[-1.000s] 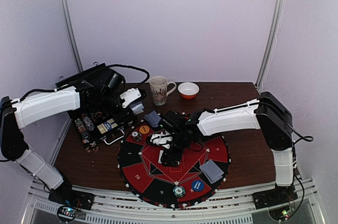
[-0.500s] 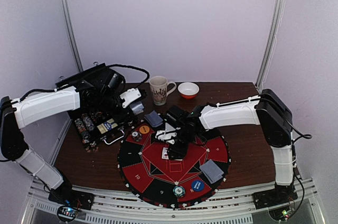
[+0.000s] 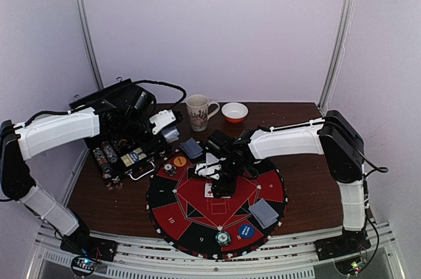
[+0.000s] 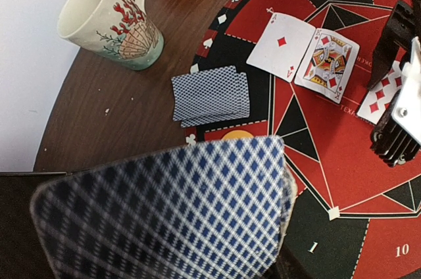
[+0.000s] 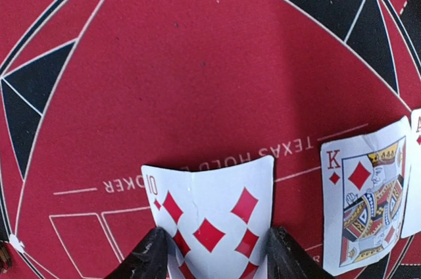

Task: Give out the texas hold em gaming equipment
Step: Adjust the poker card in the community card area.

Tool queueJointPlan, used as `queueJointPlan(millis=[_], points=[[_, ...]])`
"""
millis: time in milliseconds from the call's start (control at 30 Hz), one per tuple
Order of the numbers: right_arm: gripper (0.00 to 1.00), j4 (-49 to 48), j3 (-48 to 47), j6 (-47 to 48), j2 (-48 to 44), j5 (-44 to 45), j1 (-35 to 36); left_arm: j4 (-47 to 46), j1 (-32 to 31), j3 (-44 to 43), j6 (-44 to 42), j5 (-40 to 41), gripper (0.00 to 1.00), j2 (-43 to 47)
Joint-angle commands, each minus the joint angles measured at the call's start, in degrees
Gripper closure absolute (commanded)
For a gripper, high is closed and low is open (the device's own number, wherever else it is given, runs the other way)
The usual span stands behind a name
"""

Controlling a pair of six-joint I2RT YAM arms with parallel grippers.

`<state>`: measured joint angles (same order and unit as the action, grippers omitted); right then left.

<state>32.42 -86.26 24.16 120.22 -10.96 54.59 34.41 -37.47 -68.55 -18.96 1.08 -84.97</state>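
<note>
My left gripper (image 3: 170,132) is shut on a deck of blue-checked playing cards (image 4: 171,216), held above the mat's far-left edge; the deck hides its fingers. My right gripper (image 5: 214,260) is shut on a ten of diamonds (image 5: 210,216), which bows between the fingers low over the mat's middle (image 3: 212,190). An ace of diamonds (image 4: 281,45) and a king of diamonds (image 4: 327,65) lie face up beside it. Two face-down cards (image 4: 210,96) lie at the mat's far edge, and another face-down pair (image 3: 264,212) lies at its near right. An orange disc (image 3: 179,160) and a blue disc (image 3: 245,231) sit on the mat.
The round red-and-black felt mat (image 3: 174,216) covers the table's middle. An open black case (image 3: 118,144) with rows of chips stands at the left. A patterned mug (image 3: 199,112) and an orange bowl (image 3: 235,112) stand at the back. A striped chip (image 3: 223,238) sits at the mat's near edge.
My right gripper has shifted slightly right and back with the ten of diamonds, bringing it beside the king. The left arm and deck have not moved.
</note>
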Motion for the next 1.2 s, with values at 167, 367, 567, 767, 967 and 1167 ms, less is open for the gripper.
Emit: queueJointPlan(millis=[167, 367, 567, 767, 967, 1167], points=[[0.47, 7.4, -2.9, 4.1, 3.3, 10.6, -2.9, -1.8, 0.5, -0.2, 0.0, 0.0, 0.58, -0.1], [0.47, 7.7, -3.5, 6.5, 3.5, 6.6, -1.9, -1.8, 0.5, -0.5, 0.0, -0.2, 0.58, -0.5], [0.48, 6.6, -3.5, 7.6, 3.3, 2.8, -0.8, -1.8, 0.5, -0.4, 0.0, -0.2, 0.58, -0.6], [0.51, 6.2, -6.1, 7.9, 4.6, 1.8, -0.5, -1.8, 0.5, -0.3, 0.0, -0.2, 0.59, -0.6], [0.52, 6.1, -7.4, 8.0, 5.5, 1.6, -0.1, -1.8, 0.5, -0.1, 0.0, -0.2, 0.58, -0.5], [0.51, 6.5, -8.1, 8.1, 5.9, 2.3, -0.2, -1.8, 0.5, -0.1, 0.0, -0.2, 0.58, -0.4]])
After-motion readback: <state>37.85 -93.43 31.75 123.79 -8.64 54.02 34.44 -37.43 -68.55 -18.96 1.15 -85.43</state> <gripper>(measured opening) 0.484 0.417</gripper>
